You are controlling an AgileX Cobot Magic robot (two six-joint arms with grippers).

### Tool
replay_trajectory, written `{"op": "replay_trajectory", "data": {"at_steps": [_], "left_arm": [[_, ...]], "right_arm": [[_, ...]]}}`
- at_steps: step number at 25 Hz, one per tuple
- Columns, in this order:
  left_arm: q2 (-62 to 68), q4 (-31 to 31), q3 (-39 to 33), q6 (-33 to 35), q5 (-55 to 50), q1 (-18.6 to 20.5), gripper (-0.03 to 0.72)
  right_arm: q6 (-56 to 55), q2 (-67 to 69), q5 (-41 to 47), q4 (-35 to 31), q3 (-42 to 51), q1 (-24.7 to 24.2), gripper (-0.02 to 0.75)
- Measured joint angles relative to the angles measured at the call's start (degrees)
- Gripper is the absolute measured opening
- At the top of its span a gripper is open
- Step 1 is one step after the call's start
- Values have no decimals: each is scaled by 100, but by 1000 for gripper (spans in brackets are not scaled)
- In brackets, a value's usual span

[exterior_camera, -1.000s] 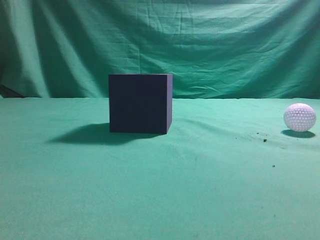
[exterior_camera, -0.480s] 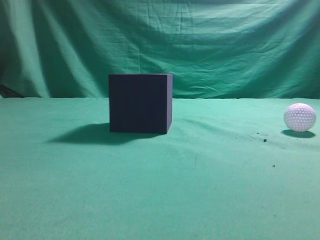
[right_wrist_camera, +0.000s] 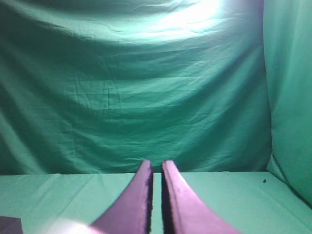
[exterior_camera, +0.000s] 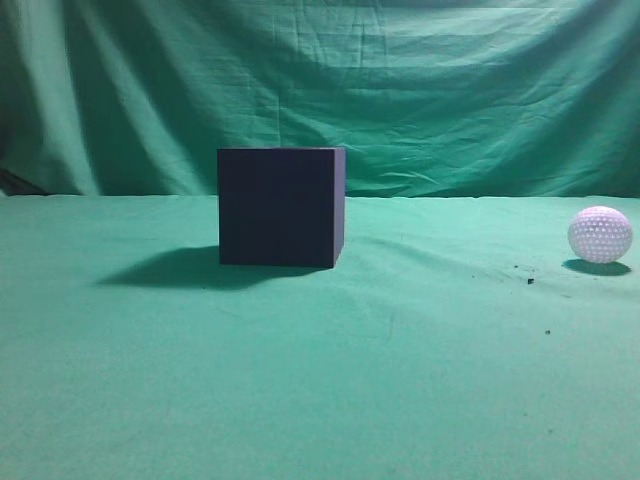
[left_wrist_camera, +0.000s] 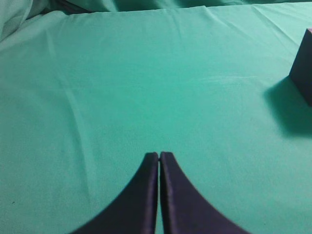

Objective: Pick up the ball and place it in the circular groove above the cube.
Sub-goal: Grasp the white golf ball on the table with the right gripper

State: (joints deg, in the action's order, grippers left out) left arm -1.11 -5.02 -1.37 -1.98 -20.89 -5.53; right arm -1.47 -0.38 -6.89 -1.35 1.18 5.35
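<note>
Exterior view, dark cube [exterior_camera: 281,207] sitting on the green cloth [exterior_camera: 320,380] left of the middle, white bumpy ball [exterior_camera: 600,234] far off by the right edge, left gripper [left_wrist_camera: 159,155] pressed together over bare cloth, right gripper [right_wrist_camera: 157,165] almost pressed together, holding nothing
</note>
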Motion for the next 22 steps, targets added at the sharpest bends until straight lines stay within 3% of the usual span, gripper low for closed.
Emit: {"op": "replay_trajectory", "data": {"at_steps": [6, 14, 22], "left_arm": [[0, 0, 0, 0, 0, 0, 0], [0, 0, 0, 0, 0, 0, 0], [0, 0, 0, 0, 0, 0, 0]], "right_arm": [[-33, 1286, 1163, -79, -875, 0, 0], [-320, 3308, 2092, -1704, -1656, 0, 0], [1740, 5096, 3457, -1796, -3079, 86, 0]]}}
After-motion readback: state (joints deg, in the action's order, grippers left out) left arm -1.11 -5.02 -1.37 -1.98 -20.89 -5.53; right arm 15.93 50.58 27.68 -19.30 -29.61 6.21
